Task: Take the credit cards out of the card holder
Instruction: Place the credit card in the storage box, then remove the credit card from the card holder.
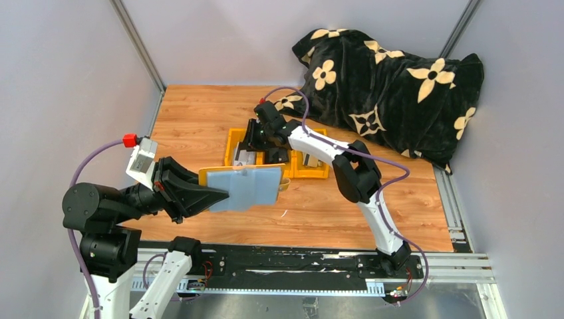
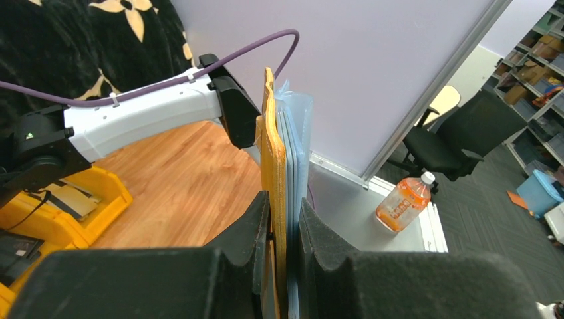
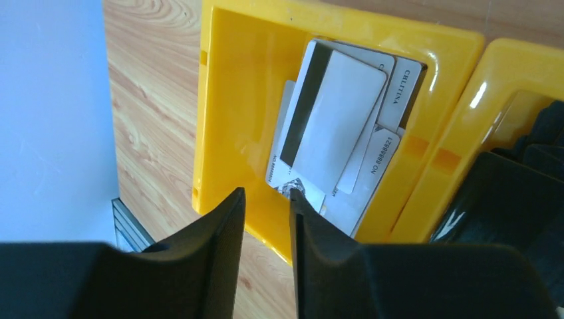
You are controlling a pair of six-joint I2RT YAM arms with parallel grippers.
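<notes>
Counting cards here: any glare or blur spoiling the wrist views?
Right wrist: white glare only on the rim of the glossy yellow plastic tray; the pale rectangular cards are sharp, print legible. Left wrist: the mustard-yellow folding card holder is crisp, the black fingers dark.

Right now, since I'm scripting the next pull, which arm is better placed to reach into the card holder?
Right. The left gripper is shut on the raised card holder; the right gripper hangs open and empty over the credit cards in the yellow tray.
</notes>
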